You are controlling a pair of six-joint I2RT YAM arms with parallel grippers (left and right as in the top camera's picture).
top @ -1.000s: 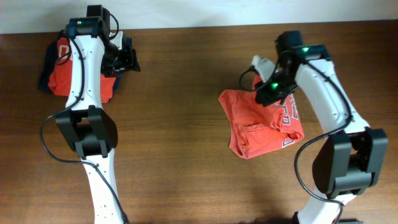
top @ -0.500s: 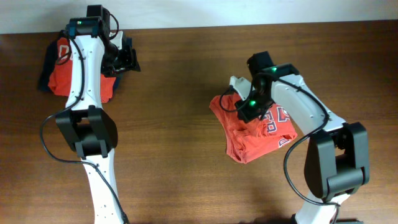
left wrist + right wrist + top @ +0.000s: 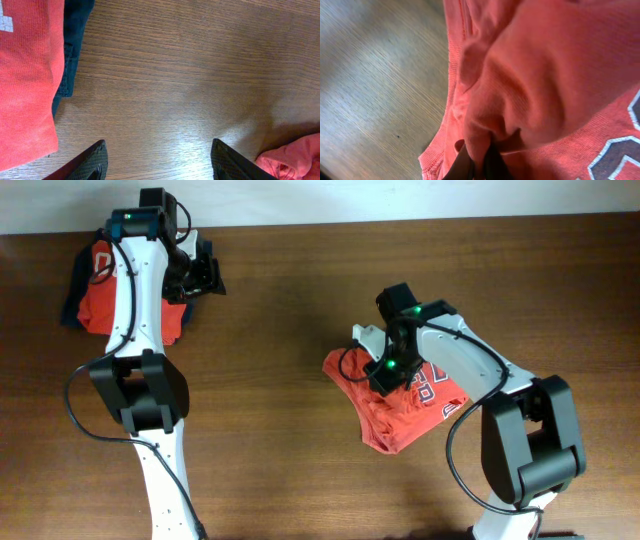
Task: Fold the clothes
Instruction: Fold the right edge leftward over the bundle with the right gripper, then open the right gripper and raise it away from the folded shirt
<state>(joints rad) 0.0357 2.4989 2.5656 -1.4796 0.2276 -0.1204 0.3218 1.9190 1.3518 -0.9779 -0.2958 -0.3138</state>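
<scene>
The coral-red T-shirt point(image 3: 400, 418) sits in the right half of the desk point(image 3: 290, 380), about midway between the far and near edges. It is a crumpled, roughly three-cornered lump, not a flat sheet. The right pincer point(image 3: 384, 368) is pressed together on a raised fold at the lump's far-left part. In the wrist view the dark tips of the right pincer point(image 3: 477, 161) vanish into a ridge of the T-shirt point(image 3: 535, 75), so it is pinching cloth, not empty. From that grip the bulk of the garment trails toward the near and right edges. No clear long axis can be read while it is bunched, so I judge it needs spreading before any fold line can be chosen. The knit looks soft and heathered, with a ribbed seam and navy print outlined in white. It should drape and drag rather than hold a shape. The left pincer point(image 3: 159, 161) is spread and holds nothing, hovering over bare wood grain at the far left corner. It is just beside a pile point(image 3: 95, 300) of red cloth over a navy garment point(image 3: 75, 45). It is well apart from the T-shirt, so the right arm is much the nearer.
</scene>
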